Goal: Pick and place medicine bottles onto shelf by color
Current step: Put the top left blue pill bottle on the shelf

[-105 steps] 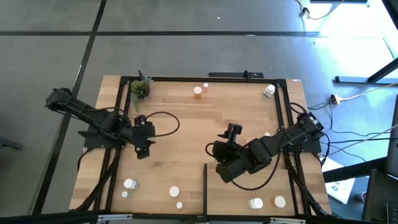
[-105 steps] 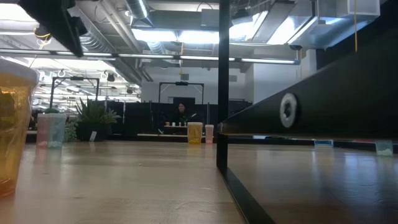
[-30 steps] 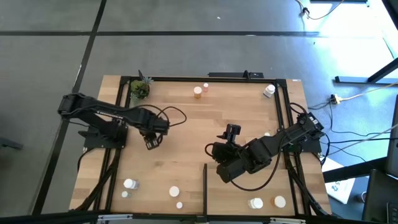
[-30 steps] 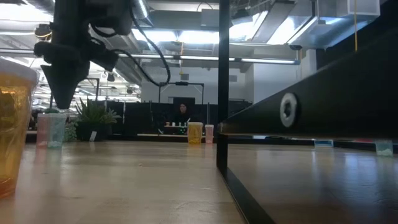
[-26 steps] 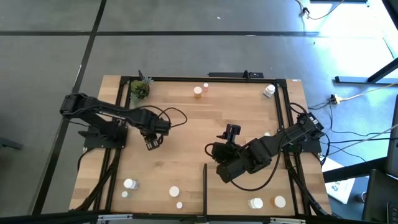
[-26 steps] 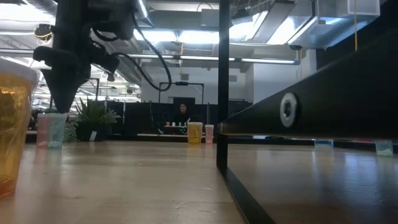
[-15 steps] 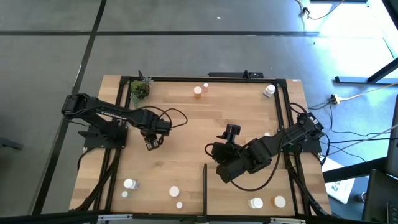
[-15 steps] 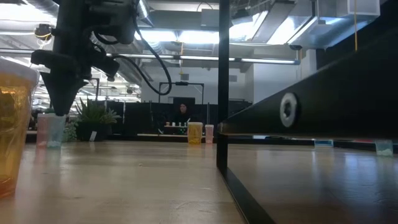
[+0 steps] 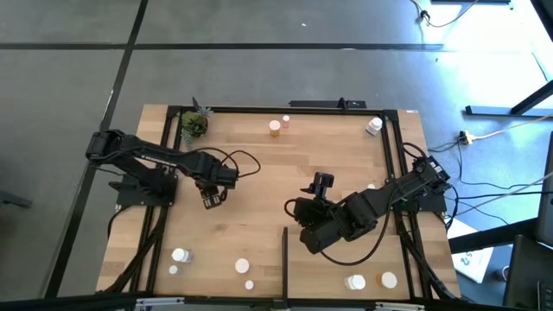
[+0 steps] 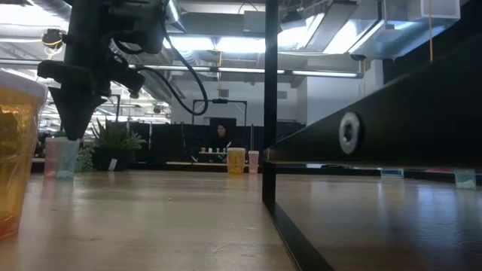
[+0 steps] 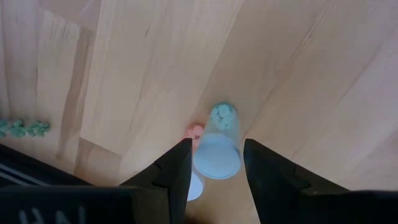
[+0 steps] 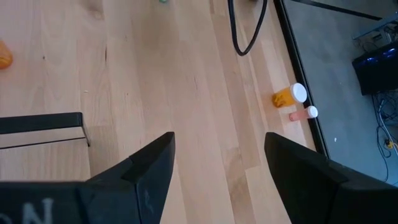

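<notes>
A pale greenish bottle (image 11: 216, 152) with a whitish cap stands upright on the table (image 9: 259, 164), left of centre, with a small pinkish bottle (image 11: 195, 132) close beside it. My left gripper (image 11: 217, 144) points straight down over the greenish bottle (image 10: 66, 158). It is open, with one finger on each side of the cap and a thin gap at each. My right gripper (image 9: 322, 181) hangs open above the table's middle with nothing between its fingers (image 12: 152, 165). The shelf (image 9: 328, 269) lies at the near right, and its black strip (image 9: 284, 255) faces the centre.
An orange bottle (image 9: 275, 128) and a small pink one (image 9: 373, 126) stand near the far edge. White-capped bottles (image 9: 180, 256) (image 9: 242, 267) stand near left, and two (image 9: 355, 282) (image 9: 388, 280) on the shelf. A potted plant (image 9: 195, 123) is at the far left. An orange bottle (image 10: 15, 150) stands close to the low camera.
</notes>
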